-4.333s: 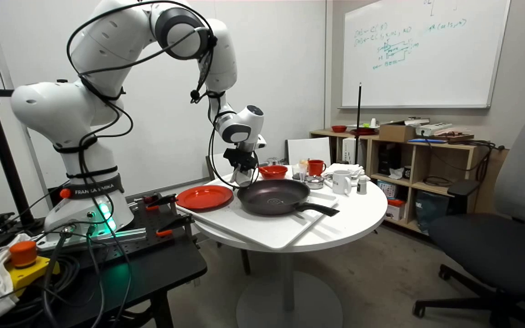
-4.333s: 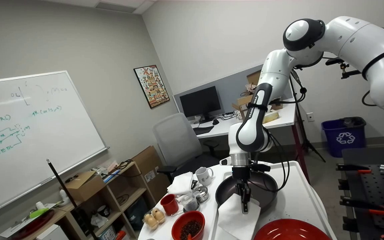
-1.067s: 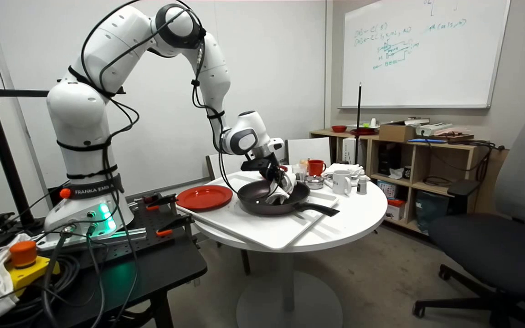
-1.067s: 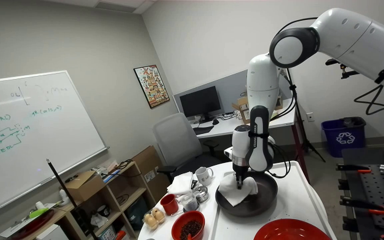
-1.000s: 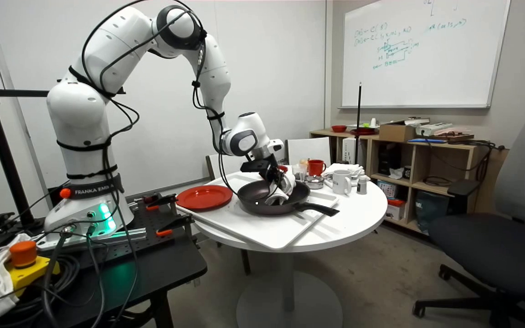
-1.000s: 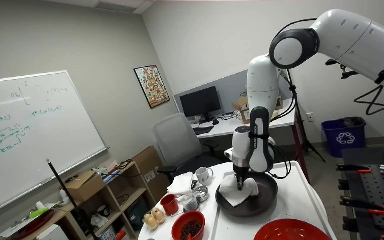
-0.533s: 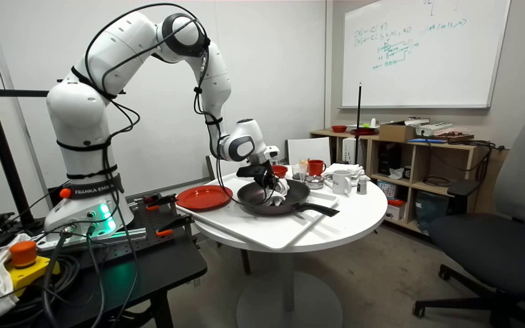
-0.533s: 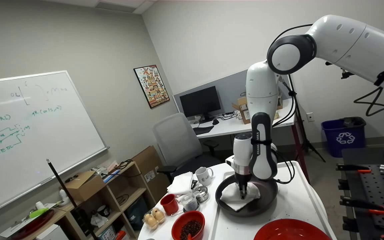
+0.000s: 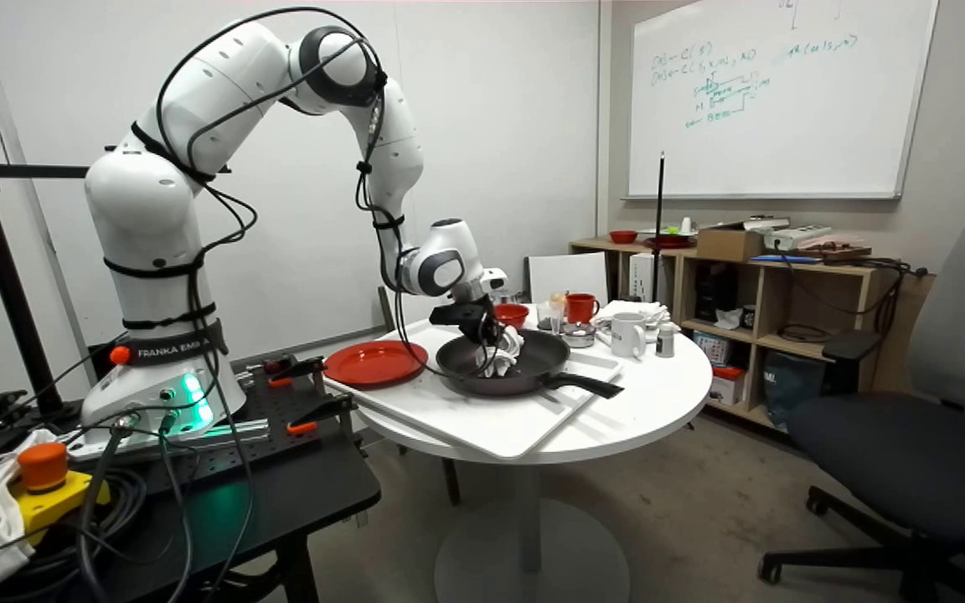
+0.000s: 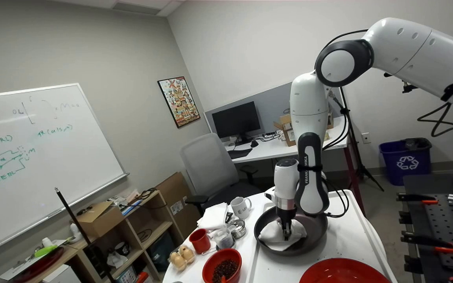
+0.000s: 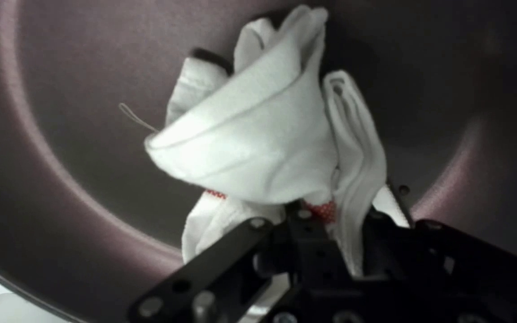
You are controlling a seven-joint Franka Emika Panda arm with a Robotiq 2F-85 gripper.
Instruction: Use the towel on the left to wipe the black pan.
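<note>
The towel (image 11: pixel 258 143), white with bits of red, is bunched up inside the black pan (image 11: pixel 106 134). My gripper (image 10: pixel 286 236) points down into that pan and is shut on the towel. Folds of cloth spread around the fingers and hide their tips in the wrist view. Both exterior views show the towel (image 9: pixel 503 356) low in the pan (image 9: pixel 545 360), seemingly against its bottom. The pan's handle (image 9: pixel 587 383) points away from the arm.
The pan stands on a white tray (image 9: pixel 524 435), beside a red plate (image 9: pixel 375 363). Along the far side are a red bowl (image 10: pixel 237 256) of dark bits, a red mug (image 10: pixel 199 240), a white mug (image 10: pixel 241 208), eggs (image 10: pixel 182 257) and folded white cloths (image 10: pixel 213 216).
Some seconds ago the gripper held the towel beside the pan. It has since moved over the pan and lowered the towel into it.
</note>
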